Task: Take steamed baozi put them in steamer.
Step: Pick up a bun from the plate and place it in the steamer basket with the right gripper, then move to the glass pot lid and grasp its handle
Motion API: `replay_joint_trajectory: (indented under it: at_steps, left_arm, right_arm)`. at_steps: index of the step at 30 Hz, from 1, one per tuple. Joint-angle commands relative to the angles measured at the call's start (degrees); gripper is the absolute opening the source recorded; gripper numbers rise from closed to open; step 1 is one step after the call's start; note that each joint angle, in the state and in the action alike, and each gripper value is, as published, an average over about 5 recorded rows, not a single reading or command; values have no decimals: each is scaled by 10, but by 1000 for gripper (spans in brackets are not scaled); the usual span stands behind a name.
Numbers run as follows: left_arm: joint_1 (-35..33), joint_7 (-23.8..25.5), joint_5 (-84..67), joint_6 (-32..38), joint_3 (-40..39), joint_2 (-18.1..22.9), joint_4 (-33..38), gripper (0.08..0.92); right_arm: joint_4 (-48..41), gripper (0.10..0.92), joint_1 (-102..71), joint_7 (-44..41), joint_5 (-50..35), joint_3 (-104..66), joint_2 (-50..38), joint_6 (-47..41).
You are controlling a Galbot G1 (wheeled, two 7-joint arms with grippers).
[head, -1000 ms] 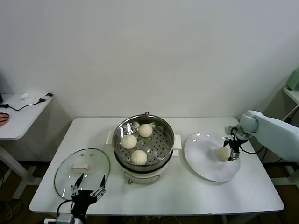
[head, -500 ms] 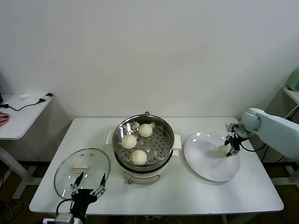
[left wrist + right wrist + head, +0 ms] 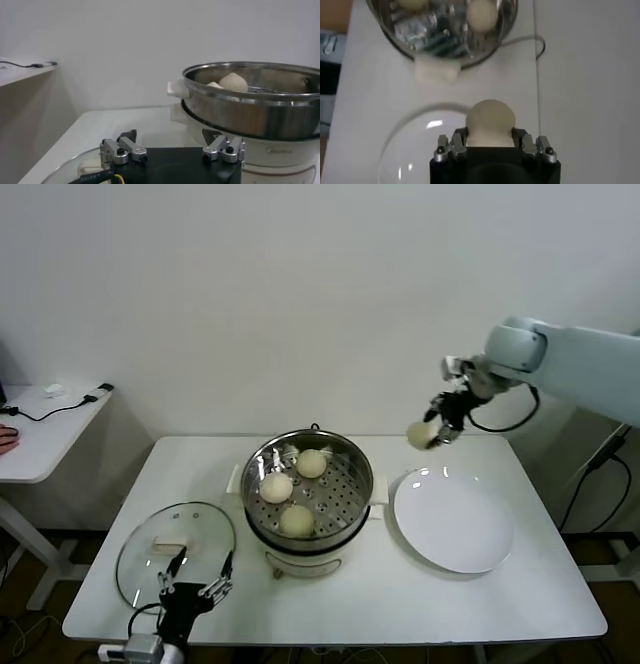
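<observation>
Fourth baozi in my right claw (image 3: 432,431) — lifted high, above the far edge of the white plate (image 3: 454,520).
My right claw's fingers are clamped on the baozi (image 3: 490,120); three more baozi (image 3: 296,520) sit on the perforated tray of the steamer (image 3: 306,489) — mid-desk (image 3: 400,599). My left claw (image 3: 193,589) hovers spread wide, holding nothing, at the near edge of the glass lid (image 3: 176,547).

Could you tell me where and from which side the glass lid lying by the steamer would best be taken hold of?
Probably by the white handle at the middle of the glass lid, coming straight down from above: the lid lies flat on the table with the handle standing up, and its thin glass rim offers little to pinch.
</observation>
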State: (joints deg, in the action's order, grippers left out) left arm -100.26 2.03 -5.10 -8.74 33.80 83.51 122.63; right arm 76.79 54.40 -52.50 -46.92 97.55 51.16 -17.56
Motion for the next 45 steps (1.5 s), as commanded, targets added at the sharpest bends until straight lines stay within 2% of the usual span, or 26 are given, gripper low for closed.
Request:
replay_joint_trajectory:
  at_steps: [1, 11, 22, 29, 32, 37, 40, 42, 45]
  left_arm:
    - [7, 1, -3, 0, -5, 0, -4, 823]
    - [5, 2, -6, 3, -3, 0, -7, 823]
    - [1, 0, -8, 8, 0, -1, -10, 823]
    - [1, 0, -9, 8, -1, -2, -9, 823]
    - [-1, -1, -10, 9, 2, -4, -7, 823]
    - [-3, 0, -12, 7, 5, -8, -2, 823]
    - [-4, 0, -16, 5, 7, -9, 3, 823]
    - [-5, -1, -21, 6, 7, -10, 5, 823]
    - [-3, -3, -32, 7, 6, -11, 8, 823]
  right_arm:
    - [167, 602, 100, 103, -211, 45, 116, -98]
    - [113, 602, -67, 157, -121, 20, 149, -132]
    - [51, 602, -155, 170, -48, -17, 134, -132]
    - [29, 611, -176, 172, -49, -49, 135, -127]
    - [27, 655, -171, 153, -56, -53, 135, -116]
    - [22, 784, -123, 97, -86, -41, 130, -72]
    - [20, 817, -80, 68, -119, -32, 115, -45]
    - [18, 821, -65, 78, -143, -50, 97, -41]
    - [13, 822, -90, 167, -164, -130, 56, -50]
